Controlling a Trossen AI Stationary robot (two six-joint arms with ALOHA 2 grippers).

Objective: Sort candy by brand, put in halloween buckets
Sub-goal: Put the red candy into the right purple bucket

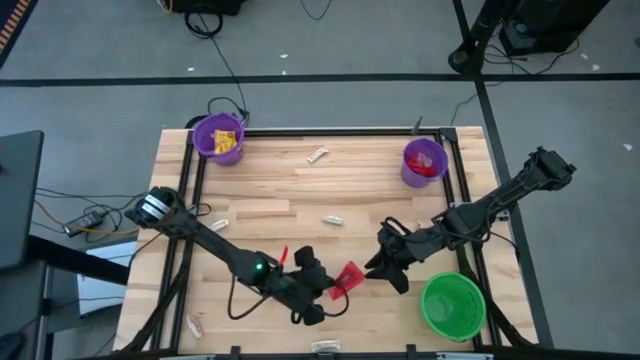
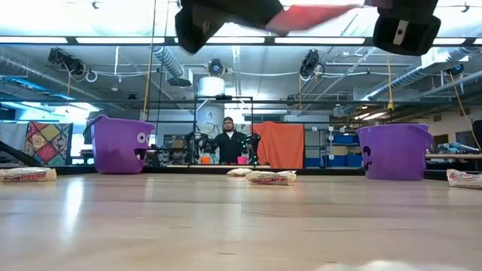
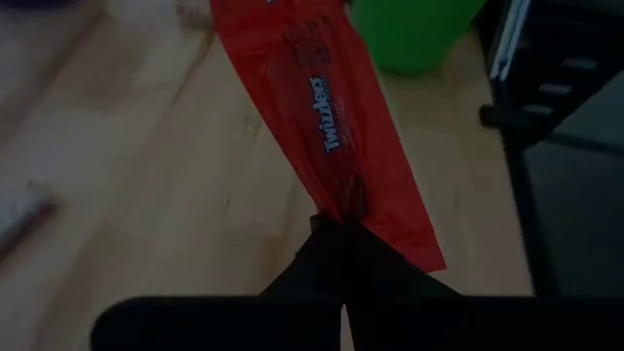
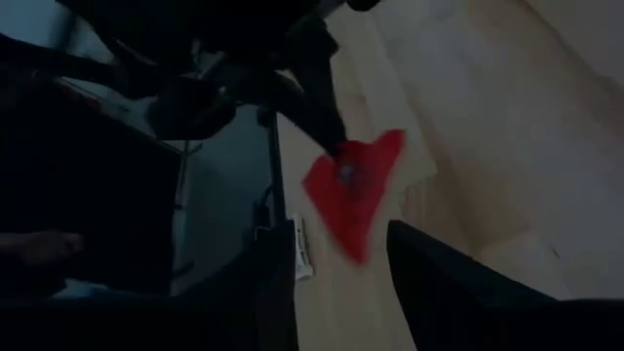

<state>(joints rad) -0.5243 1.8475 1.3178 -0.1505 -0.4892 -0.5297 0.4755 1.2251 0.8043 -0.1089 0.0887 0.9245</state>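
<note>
From above, we see the left gripper near the table's front edge, pinching one end of a red Twizzlers packet. The packet's long axis runs out from the fingertips toward the right gripper, which sits just beyond its free end, nearer than any bucket. The green bucket stands past the right gripper, at the front right corner; two purple buckets hold the back corners, the right one showing red wrappers.

At table height, we see the packet held well clear of the wood between both arms.

Through the left wrist, we see the fingers pressed together on the packet's near end, its length pointing left of the green bucket.

Through the right wrist, we see that gripper's fingers spread, with the packet ahead of the gap, not yet between them. We judge a handover likely.
</note>
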